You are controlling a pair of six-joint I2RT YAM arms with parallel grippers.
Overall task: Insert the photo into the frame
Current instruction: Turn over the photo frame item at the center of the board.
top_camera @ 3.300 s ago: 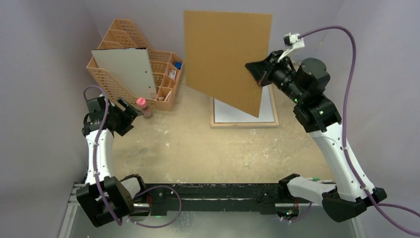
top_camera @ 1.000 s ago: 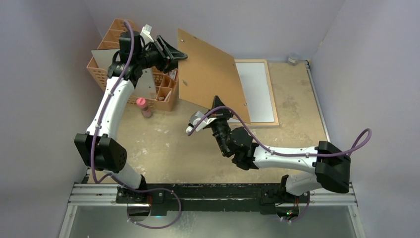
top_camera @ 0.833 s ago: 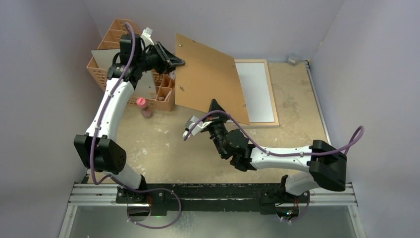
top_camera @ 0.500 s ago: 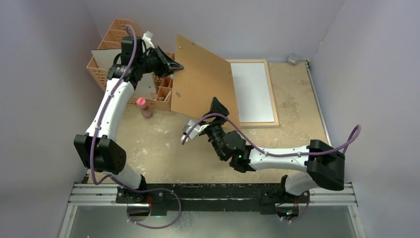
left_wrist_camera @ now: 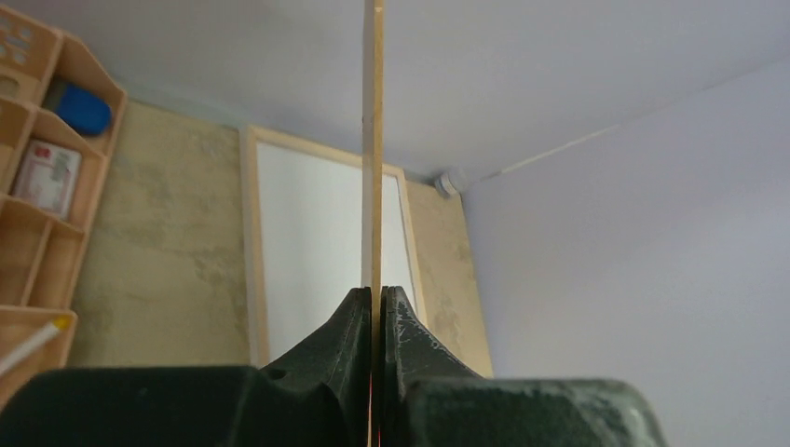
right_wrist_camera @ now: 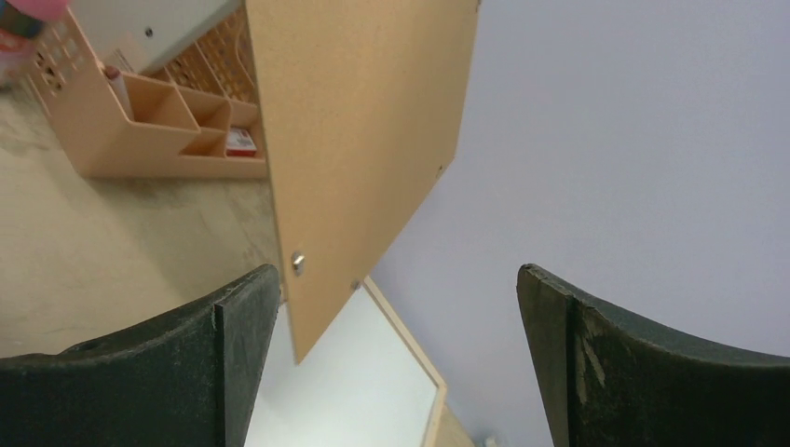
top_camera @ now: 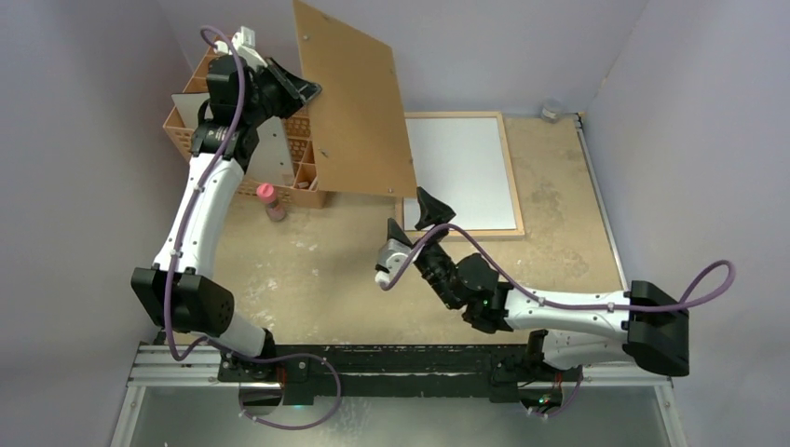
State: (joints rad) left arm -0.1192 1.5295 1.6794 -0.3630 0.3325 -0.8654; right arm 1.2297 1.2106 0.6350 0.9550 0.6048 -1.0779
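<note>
Two sets of jaws: left gripper (top_camera: 304, 90) clamps a brown fibreboard sheet (top_camera: 356, 104); right gripper (top_camera: 429, 209) gapes empty near the light-wood rectangular frame (top_camera: 509, 172).

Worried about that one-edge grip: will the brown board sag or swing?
Probably stiff: the brown board looks flat, its edge straight, with the left gripper pinching one edge only. Thin, so likely light. Gripped off-centre, it might pivot.

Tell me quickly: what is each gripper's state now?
Left gripper: closed on the fibreboard sheet.
Right gripper: open, holding nothing.
</note>
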